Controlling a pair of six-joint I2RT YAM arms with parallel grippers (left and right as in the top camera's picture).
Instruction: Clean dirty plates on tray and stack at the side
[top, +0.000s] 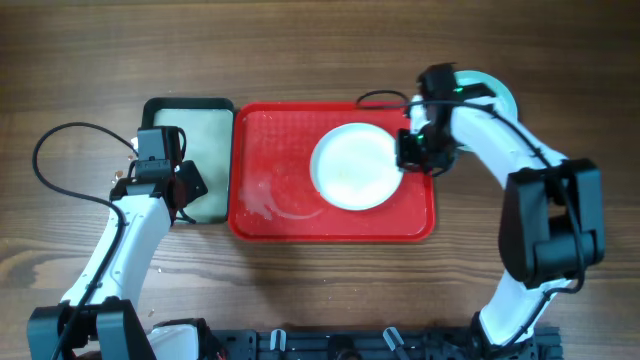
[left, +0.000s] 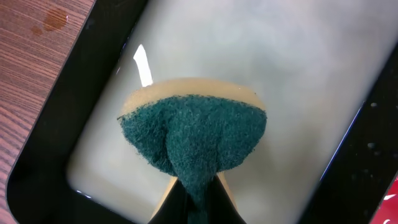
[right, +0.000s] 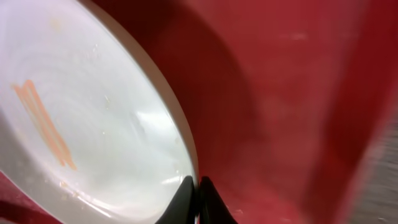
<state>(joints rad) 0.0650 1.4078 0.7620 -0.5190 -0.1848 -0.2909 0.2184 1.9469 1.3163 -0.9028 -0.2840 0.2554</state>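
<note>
Jaws of the right gripper (right: 198, 200) pinch shut on the rim of the white plate (right: 93, 112), which lies in the right half of the red tray (top: 268, 140) with an orange smear (right: 43, 121) across its face. Just left of the tray, the left gripper (left: 196, 202) clamps a sponge (left: 193, 137) over the black-rimmed tray (left: 87, 81). A turquoise plate (top: 505, 95) sits beyond the tray's right end. A steady rim hold, with the plate kept low and level, should let the sponge wipe the smear without the plate sliding.

Bright, glare on blurred plate (right: 93, 124)
</note>
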